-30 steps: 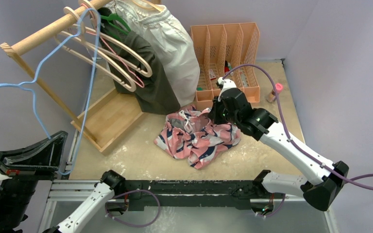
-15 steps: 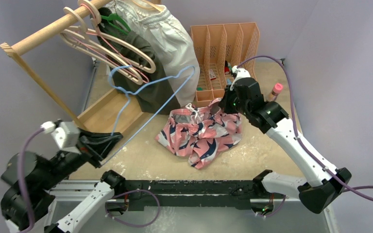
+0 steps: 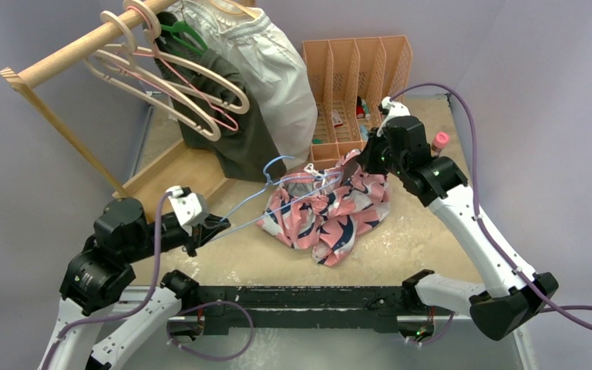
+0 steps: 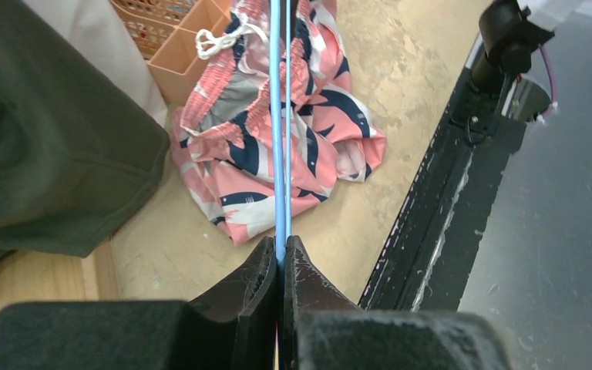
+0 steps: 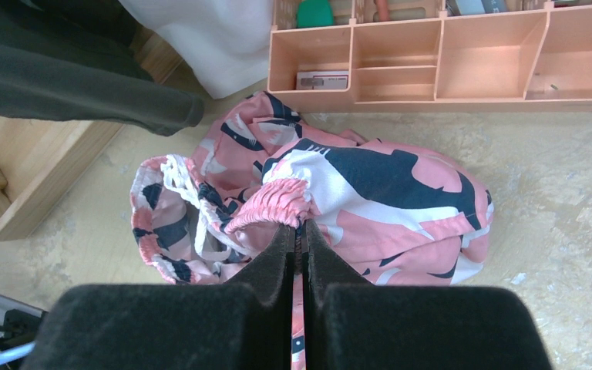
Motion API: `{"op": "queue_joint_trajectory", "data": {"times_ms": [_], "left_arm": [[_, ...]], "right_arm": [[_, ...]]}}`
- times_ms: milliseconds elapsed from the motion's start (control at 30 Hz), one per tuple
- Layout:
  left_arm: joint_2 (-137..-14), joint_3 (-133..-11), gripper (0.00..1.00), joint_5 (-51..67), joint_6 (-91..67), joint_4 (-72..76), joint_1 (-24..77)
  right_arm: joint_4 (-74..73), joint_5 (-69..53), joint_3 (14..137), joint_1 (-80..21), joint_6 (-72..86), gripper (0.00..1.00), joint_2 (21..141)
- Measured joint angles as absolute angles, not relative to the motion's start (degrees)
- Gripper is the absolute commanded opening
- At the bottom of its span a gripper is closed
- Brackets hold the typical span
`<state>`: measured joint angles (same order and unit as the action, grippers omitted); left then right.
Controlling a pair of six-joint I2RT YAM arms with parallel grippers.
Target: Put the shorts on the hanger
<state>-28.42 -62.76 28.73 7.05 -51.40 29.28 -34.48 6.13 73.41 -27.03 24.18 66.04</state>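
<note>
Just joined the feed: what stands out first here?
The pink shark-print shorts mid-table grab the eye, their waistband pinched by the right gripper near the orange organizer. From the left, the left gripper holds the thin blue hanger, pointing it at them.

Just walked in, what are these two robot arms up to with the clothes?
The left gripper is shut on a thin light-blue wire hanger, pointing it out over the pink shark-print shorts on the table. The right gripper pinches the shorts' elastic waistband, lifting that edge while the rest lies crumpled. The hanger reaches the waist end of the shorts, but whether it has gone inside them cannot be told.
</note>
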Motion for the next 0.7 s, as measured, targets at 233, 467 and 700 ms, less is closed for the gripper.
{"op": "queue_joint_trajectory", "data": {"times_ms": [233,467,700], "left_arm": [[-30.6,-61.1,0.00,31.6,13.1,-50.5,29.3],[-32.8,-61.0,0.00,29.8,16.6,-49.7,29.3],[-32.8,-57.9,0.00,29.1,17.5,-45.0,29.3]], "right_arm": [[-33.9,4.7,73.0,-27.0,23.1,0.00,65.5],[-33.3,1.5,71.0,-27.0,22.2,0.00,64.1],[-33.0,-1.2,69.6,-27.0,21.6,0.00,62.4]]}}
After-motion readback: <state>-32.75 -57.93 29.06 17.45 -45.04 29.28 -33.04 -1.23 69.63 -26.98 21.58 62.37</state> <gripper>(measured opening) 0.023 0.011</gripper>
